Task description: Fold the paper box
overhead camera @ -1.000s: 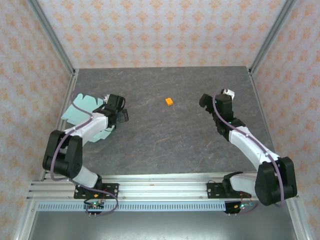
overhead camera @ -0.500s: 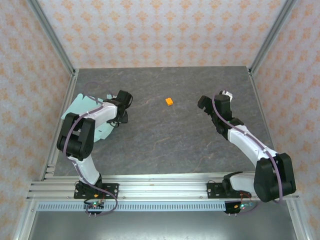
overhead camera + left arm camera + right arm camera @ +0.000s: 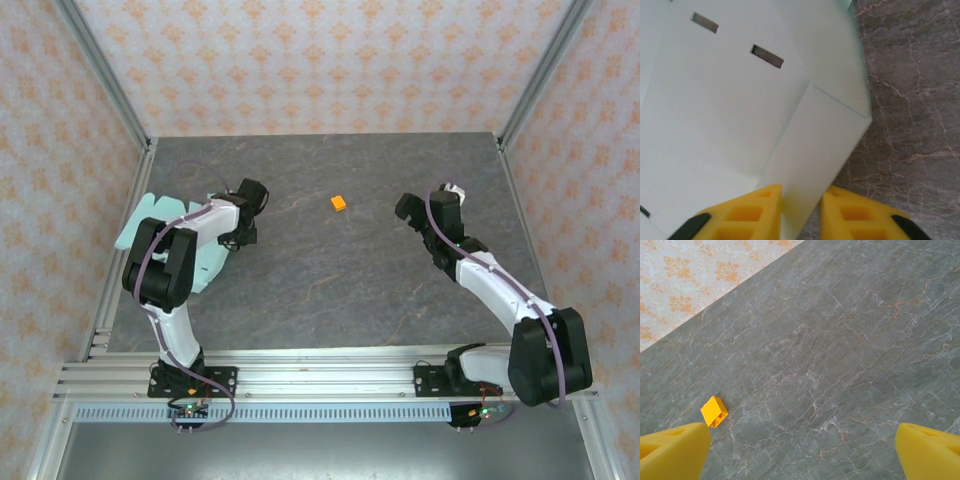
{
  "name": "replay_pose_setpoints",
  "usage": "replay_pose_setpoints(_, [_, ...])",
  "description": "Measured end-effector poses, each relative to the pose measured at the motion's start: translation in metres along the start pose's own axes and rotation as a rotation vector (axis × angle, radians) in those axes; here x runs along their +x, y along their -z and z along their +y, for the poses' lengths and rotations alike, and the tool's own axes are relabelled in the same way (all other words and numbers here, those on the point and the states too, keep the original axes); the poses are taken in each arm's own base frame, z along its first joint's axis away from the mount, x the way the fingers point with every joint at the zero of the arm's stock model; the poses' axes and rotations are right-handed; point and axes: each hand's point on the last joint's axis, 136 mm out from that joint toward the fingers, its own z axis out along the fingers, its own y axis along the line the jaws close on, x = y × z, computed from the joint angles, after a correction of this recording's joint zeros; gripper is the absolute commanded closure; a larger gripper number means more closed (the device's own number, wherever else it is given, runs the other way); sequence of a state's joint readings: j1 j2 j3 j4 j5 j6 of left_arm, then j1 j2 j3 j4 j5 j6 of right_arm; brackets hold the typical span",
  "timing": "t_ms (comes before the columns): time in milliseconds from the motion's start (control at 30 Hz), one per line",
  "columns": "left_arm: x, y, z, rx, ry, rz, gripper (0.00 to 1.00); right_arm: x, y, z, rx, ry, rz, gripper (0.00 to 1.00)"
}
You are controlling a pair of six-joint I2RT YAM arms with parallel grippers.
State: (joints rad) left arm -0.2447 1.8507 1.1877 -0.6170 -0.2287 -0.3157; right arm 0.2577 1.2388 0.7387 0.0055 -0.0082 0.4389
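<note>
The paper box (image 3: 150,222) is a pale mint-green flat card sheet with rounded flaps, lying at the table's left side. In the left wrist view the paper box (image 3: 735,115) shows two slots and a raised flap (image 3: 825,145). My left gripper (image 3: 236,234) is at the sheet's right edge. The left gripper (image 3: 801,212) is closing on that flap, its yellow fingers (image 3: 752,210) on either side of the card. My right gripper (image 3: 408,210) hovers over bare table at the right. The right gripper (image 3: 802,442) stands wide open with nothing between its fingers.
A tiny orange cube (image 3: 339,203) lies on the grey stone table (image 3: 330,280) between the arms; the same orange cube (image 3: 714,411) sits some way to the left of the right gripper. Patterned walls with metal posts (image 3: 105,90) close in three sides.
The left gripper has nearly closed from open onto the sheet's right flap. The left arm has folded in closer over the sheet. The right arm has barely moved.
</note>
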Motion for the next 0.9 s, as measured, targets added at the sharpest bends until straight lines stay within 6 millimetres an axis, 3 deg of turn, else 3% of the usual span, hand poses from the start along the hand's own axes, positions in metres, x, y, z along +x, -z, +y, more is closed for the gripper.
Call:
replay_pose_setpoints(200, [-0.005, 0.022, -0.004, 0.049, 0.015, -0.047, 0.93, 0.005, 0.002, 0.000, -0.006, 0.000, 0.025, 0.05])
replay_pose_setpoints(300, [-0.006, 0.045, -0.010, 0.143, 0.055, -0.082, 0.93, 0.015, 0.003, 0.001, -0.009, 0.022, 0.083, 0.06])
replay_pose_setpoints(400, [-0.012, 0.076, -0.014, 0.265, 0.138, -0.145, 0.95, 0.022, 0.005, 0.015, -0.053, 0.067, 0.146, 0.08])
replay_pose_setpoints(500, [-0.022, 0.113, -0.018, 0.380, 0.227, -0.230, 0.96, 0.030, 0.011, 0.046, -0.128, 0.154, 0.207, 0.10])
replay_pose_setpoints(667, [-0.034, 0.169, -0.030, 0.517, 0.301, -0.337, 0.97, 0.054, 0.037, 0.117, -0.319, 0.357, 0.271, 0.15])
replay_pose_setpoints(800, [-0.040, 0.192, -0.044, 0.577, 0.333, -0.363, 1.00, 0.076, 0.064, 0.161, -0.479, 0.474, 0.301, 0.19])
replay_pose_setpoints(900, [-0.042, 0.200, -0.045, 0.575, 0.410, -0.349, 1.00, 0.093, 0.082, 0.181, -0.565, 0.553, 0.315, 0.20])
